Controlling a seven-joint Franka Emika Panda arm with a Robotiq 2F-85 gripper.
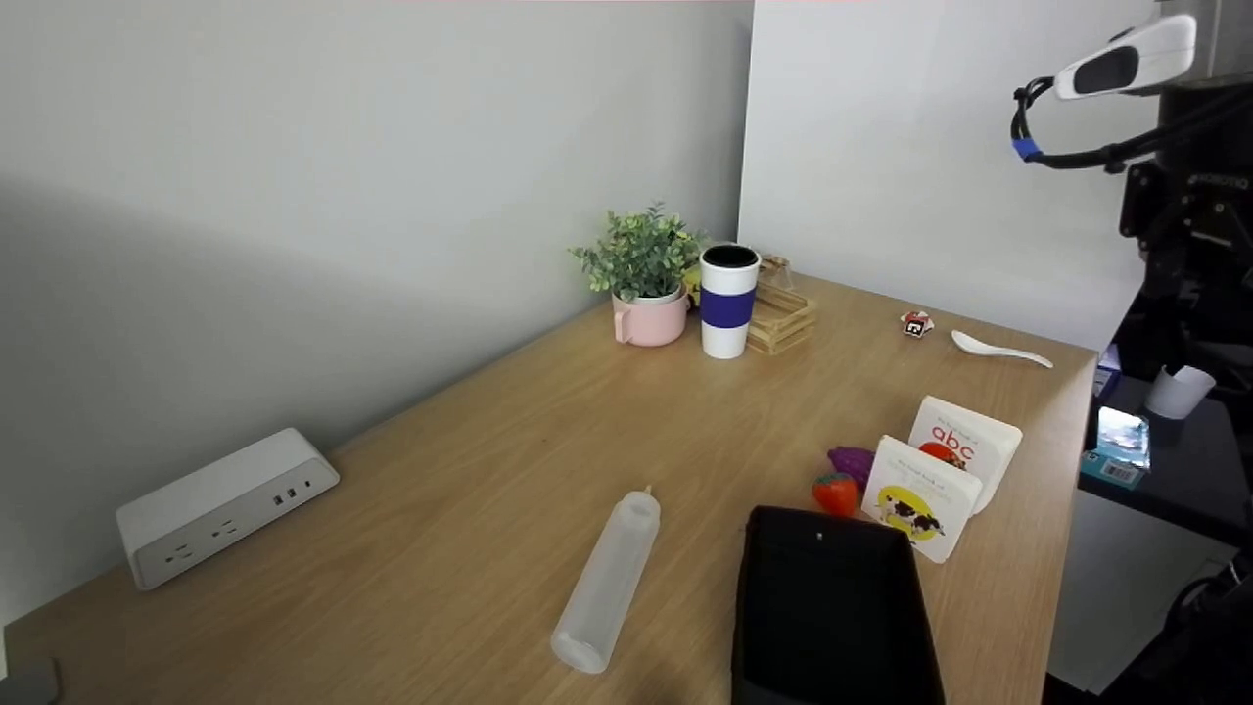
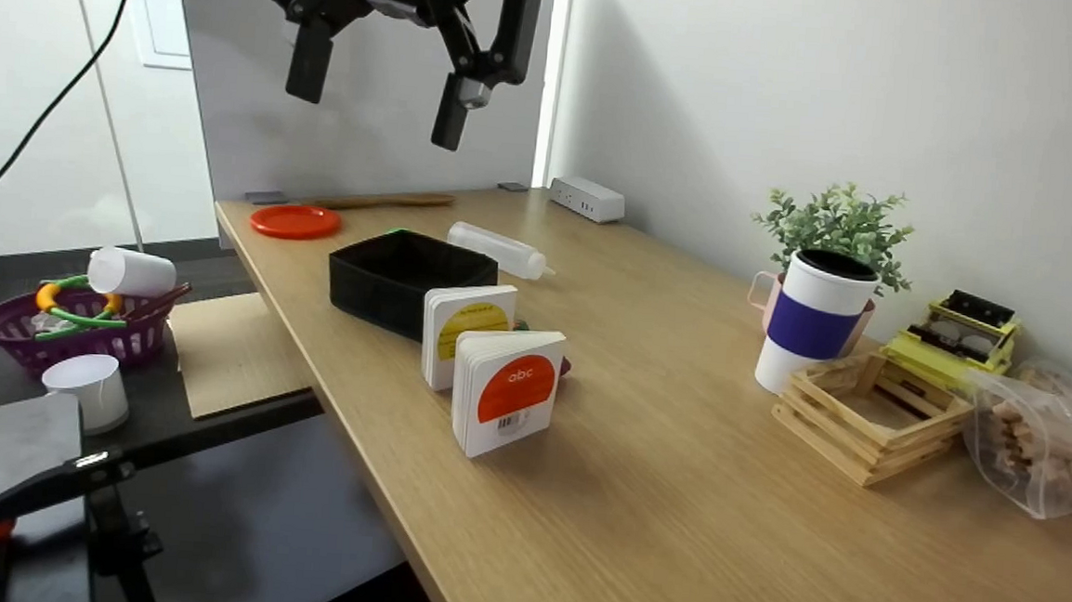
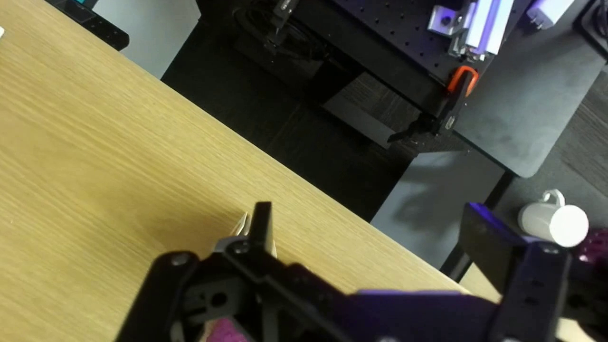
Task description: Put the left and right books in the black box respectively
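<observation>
Two small white booklets stand upright, one close behind the other. The booklet with the yellow picture [image 1: 918, 499] is nearer the box; it also shows in an exterior view [image 2: 469, 323]. The booklet with the red picture [image 1: 964, 441] stands beyond it and shows its red back [image 2: 514, 393]. The black box [image 1: 827, 612] lies beside the yellow booklet; its wall shows in an exterior view [image 2: 374, 293]. My gripper [image 2: 379, 96] is open and empty, above the table. In the wrist view its fingers [image 3: 370, 228] are wide apart; a booklet edge [image 3: 241, 225] shows behind one finger, mostly hidden.
A red strawberry toy [image 1: 835, 494] and a purple toy [image 1: 850, 462] lie beside the booklets. A clear bottle [image 1: 609, 583] lies near the box. A cup [image 1: 727, 302], plant [image 1: 641, 264] and wooden crate [image 2: 874, 410] stand by the wall. The table edge [image 3: 304, 173] is close to the booklets.
</observation>
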